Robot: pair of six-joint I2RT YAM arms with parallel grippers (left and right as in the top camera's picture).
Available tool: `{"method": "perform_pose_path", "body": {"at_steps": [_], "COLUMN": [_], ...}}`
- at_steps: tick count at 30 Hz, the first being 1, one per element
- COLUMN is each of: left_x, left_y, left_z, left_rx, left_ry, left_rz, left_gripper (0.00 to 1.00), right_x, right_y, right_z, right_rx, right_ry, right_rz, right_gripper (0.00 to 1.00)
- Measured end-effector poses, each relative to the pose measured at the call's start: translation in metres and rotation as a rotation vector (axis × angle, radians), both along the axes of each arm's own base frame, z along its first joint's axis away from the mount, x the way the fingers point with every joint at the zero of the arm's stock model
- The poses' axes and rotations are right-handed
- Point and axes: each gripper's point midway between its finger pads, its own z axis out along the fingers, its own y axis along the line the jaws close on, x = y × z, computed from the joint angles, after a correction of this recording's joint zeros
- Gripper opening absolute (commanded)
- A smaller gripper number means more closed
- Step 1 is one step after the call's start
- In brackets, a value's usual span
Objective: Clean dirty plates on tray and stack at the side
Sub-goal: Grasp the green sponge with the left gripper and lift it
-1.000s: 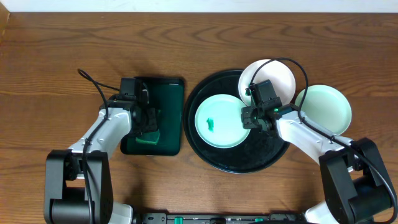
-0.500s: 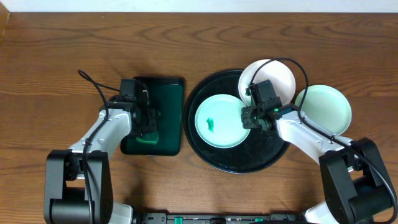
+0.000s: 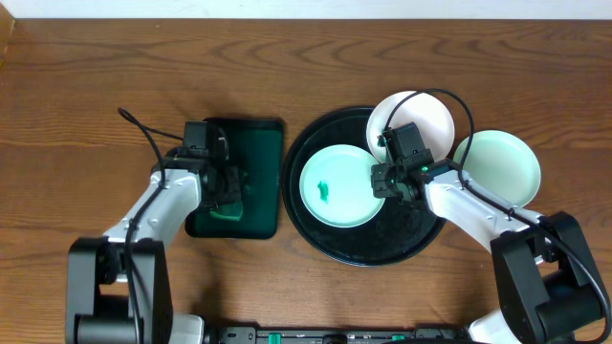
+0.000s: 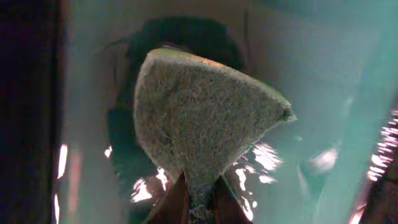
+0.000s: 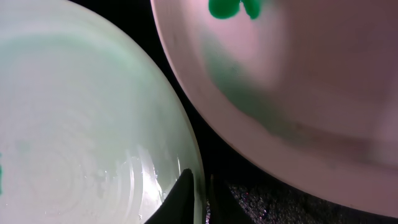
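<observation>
White shells cover the long links of both arms, with black joints and bases. The left arm (image 3: 167,205), at eight o'clock, trails a thin black cable (image 3: 142,132); the right arm (image 3: 469,205), at four o'clock, shows a green light (image 3: 418,173). Left gripper (image 4: 196,205) and right gripper (image 5: 200,196) end in slim dark tips.

The left arm (image 3: 158,205) is stretched from the near table edge toward the left side of the tray (image 3: 382,244). The left gripper (image 3: 228,189) is held just left of the tray, pointed down, with its jaws pinched tight on a sponge (image 4: 199,118). The right arm (image 3: 478,205) is reached in across the tray's right rim. The right gripper (image 3: 382,180) is set over the tray's middle, with its jaws clamped on the rim of a mint plate (image 3: 330,186).
</observation>
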Motion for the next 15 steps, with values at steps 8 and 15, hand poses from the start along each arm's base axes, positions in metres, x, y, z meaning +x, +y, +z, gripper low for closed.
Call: {"method": "perform_pose_path", "body": {"at_steps": [8,15], "left_x": [0.015,0.008], "left_y": [-0.001,-0.001], "left_z": [0.078,0.121], "left_rx": [-0.014,-0.021], "left_ry": [-0.223,-0.335], "left_rz": [-0.001,0.0], "left_gripper": [0.07,0.07], "right_x": [0.0,0.0], "right_y": [0.002,0.002], "right_z": [0.0,0.0], "right_rx": [0.011,0.018], "right_ry": [0.001,0.004], "right_rz": [-0.005,-0.02], "right_gripper": [0.11,0.19]}}
